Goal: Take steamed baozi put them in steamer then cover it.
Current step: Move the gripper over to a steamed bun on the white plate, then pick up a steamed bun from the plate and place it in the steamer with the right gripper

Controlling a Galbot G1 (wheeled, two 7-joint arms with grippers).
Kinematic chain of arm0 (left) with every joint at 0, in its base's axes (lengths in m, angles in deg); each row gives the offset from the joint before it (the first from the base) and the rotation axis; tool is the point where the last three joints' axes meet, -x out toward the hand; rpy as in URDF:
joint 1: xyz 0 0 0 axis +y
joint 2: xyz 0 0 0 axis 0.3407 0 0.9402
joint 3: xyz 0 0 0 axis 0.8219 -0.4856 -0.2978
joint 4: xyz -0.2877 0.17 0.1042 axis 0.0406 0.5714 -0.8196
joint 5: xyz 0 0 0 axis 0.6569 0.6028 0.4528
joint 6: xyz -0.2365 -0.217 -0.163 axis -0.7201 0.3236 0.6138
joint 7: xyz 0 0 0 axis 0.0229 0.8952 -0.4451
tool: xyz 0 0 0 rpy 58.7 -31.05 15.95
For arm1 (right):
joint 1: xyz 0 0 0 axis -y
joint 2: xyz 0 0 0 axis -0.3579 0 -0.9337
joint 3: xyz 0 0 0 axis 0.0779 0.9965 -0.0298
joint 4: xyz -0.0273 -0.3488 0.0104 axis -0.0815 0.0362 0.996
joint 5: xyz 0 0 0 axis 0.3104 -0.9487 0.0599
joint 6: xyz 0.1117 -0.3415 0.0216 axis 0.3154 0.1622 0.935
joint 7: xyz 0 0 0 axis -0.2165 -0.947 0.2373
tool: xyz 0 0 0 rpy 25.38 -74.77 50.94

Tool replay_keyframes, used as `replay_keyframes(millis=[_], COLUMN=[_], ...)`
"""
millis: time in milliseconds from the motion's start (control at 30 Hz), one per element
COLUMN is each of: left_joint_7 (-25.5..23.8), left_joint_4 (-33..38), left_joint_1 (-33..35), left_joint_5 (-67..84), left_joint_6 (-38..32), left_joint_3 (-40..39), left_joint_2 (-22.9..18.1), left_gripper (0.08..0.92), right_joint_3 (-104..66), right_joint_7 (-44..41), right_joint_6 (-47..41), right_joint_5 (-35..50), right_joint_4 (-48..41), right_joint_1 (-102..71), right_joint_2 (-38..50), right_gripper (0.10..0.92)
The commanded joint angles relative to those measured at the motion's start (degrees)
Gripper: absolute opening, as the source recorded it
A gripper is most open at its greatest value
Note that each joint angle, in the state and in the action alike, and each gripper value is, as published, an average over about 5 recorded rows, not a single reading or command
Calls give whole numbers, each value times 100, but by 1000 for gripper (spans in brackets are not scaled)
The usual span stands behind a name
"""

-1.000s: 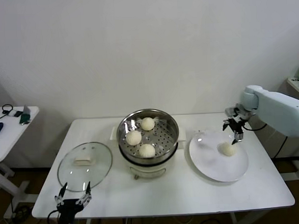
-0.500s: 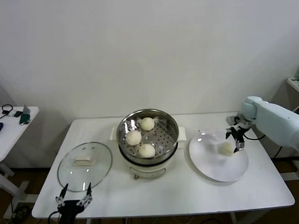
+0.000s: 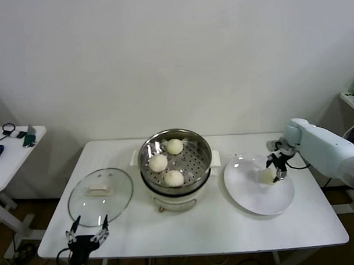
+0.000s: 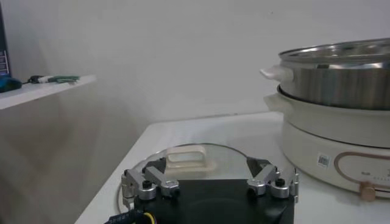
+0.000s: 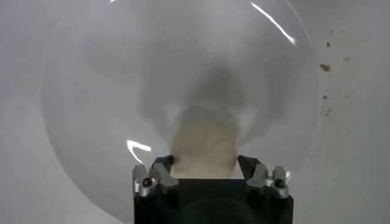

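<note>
- R gripper (image 3: 276, 170) down on white plate (image 3: 258, 202) nr table's (image 3: 198, 233) right edge; jaws part-open either side of last baozi (image 3: 267, 176), can't tell if gripped yet.
- 3 buns (image 3: 166, 162) already in steamer (image 3: 175, 161), table centre.
- Cover (image 3: 101, 196) lies nr left-front corner; L gripper (image 3: 86, 235) fully open, empty, parked at front edge.
- Risks: soft bun squashed if pinch too hard; off-centre grip → slips or rolls on plate.

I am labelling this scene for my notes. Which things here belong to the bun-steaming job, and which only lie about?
Belong to the job:
- three cream-white round dough buns in the shiny round steel steamer
- fourth bun on the flat white plate, between the right claw fingers
- clear round glass lid

Lying about:
- small items on the white side table
- idle left claw
</note>
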State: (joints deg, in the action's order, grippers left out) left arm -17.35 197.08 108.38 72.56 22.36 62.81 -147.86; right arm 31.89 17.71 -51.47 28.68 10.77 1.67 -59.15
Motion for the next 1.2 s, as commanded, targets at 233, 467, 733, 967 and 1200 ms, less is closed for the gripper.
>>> replay_keyframes(millis=[233,467,733,967,1200], left_joint_7=[18,21,17,14,12], left_joint_4=[-10,-7,28,52,76], left_joint_1=[-39,-38,-74,-120,-145], left_joint_5=[9,6,-1,33,32], left_joint_6=[16,20,38,52,54], left_joint_3=[1,4,-39,-48,-61], left_joint_2=[-16,-16,-3,40,19], left_gripper=[823,823,823,823,823], right_joint_3=[-114,988,2283,2471,2273], right_joint_7=[-10,-70,-162,-158,142], right_joint_6=[17,-120,-333,-918,-1598], right_joint_5=[46,865,2269,3494,4442], right_joint_4=[113,1267,2530,3328,3915], right_joint_1=[100,1338,3516,4496,4420], right_joint_2=[6,352,405,-72,-787], right_gripper=[629,619,619,621,621])
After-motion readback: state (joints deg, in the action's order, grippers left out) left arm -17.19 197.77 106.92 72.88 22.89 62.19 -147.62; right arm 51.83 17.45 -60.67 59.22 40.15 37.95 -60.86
